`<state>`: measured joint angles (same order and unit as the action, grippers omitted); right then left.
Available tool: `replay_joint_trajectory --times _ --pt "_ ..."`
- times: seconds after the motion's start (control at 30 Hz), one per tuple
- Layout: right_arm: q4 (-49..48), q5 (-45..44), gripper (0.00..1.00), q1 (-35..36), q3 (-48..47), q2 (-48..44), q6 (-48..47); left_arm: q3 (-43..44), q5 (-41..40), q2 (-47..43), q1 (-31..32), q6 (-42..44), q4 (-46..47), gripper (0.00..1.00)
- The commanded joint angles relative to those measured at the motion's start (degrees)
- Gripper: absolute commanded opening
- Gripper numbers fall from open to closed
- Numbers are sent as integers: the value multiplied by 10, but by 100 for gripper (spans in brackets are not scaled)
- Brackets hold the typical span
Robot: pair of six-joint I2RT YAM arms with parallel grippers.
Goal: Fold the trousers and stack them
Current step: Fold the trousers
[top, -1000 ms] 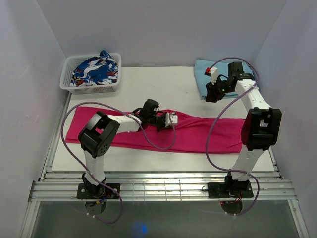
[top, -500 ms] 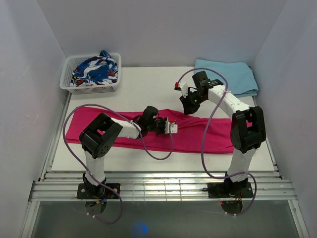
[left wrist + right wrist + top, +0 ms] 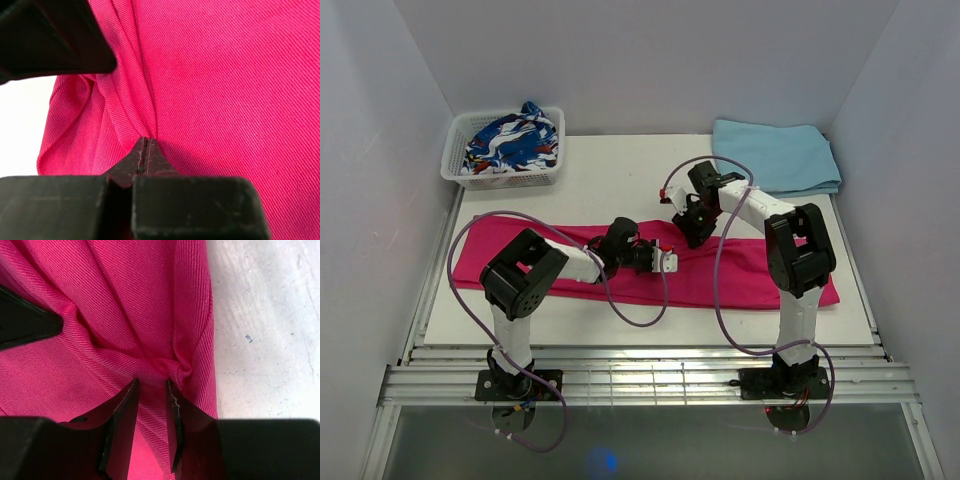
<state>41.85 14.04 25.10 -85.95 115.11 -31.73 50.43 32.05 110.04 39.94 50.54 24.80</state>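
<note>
Noted trousers (image 3: 760, 280) spread lengthwise across mid table (image 3: 610, 180), mostly flat, ridged near centre. Found L gripper (image 3: 145, 142) clamped tight on a raised fold of the pink fabric, approx. mid-garment. Found R gripper (image 3: 152, 385) near it at the far edge of the fabric, jaws parted slightly, tips at a puckered bunch, no pinch visible. Logged basket (image 3: 455, 165) w/ patterned garment (image 3: 510, 140) at far-L corner, lt. blue folded cloth (image 3: 775, 155) at far-R.
</note>
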Motion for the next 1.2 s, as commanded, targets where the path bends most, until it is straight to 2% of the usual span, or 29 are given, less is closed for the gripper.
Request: replay_joint_trajectory --times 0.0,0.13,0.23,0.6,1.17 --pt "-20 -38 35 0 8 1 -6 -19 -16 -14 2 -4 -43 0" --pt "-42 -48 42 1 18 -4 -4 -24 -16 -15 2 -8 -42 0" --pt "-46 -39 51 1 14 -14 2 -27 -16 -18 2 -9 -43 0" --pt "-46 -18 48 2 -31 -12 12 -26 -15 -14 2 -7 -43 0" --pt "-35 -15 44 2 0 19 -55 -27 -15 -14 2 -3 -48 0"
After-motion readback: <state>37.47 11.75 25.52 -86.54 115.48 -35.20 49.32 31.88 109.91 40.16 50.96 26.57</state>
